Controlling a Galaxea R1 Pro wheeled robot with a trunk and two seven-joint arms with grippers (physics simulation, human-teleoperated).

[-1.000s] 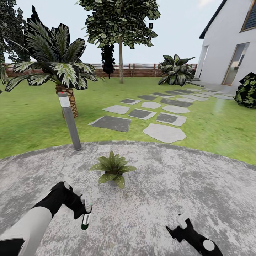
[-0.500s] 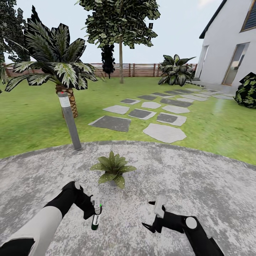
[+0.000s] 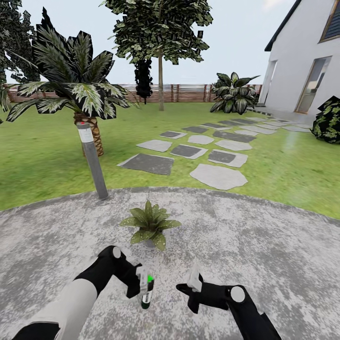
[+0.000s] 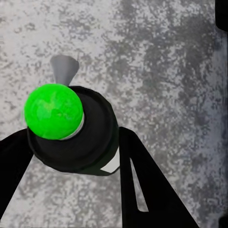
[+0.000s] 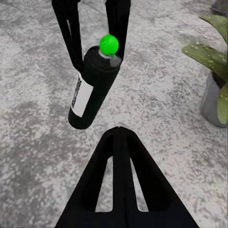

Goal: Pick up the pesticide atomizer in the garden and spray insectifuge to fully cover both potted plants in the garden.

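The pesticide atomizer, a slim dark bottle with a pale label and a bright green knob on its grey spray head, hangs low over the patio, near me and short of the plant. My left gripper is shut on it; black fingers flank the bottle in the left wrist view. My right gripper is shut and empty, pointing at the atomizer from close by. One potted plant stands on the patio just beyond both grippers, its leaf and grey pot beside the bottle. The second potted plant is out of view.
A grey bollard lamp stands at the patio's far left edge, with a palm behind it. Stepping stones cross the lawn toward a white house. A slatted wooden fence closes the back.
My left arm has carried the atomizer rightward toward the middle. My right arm has swung left toward the bottle. The view itself has not shifted.
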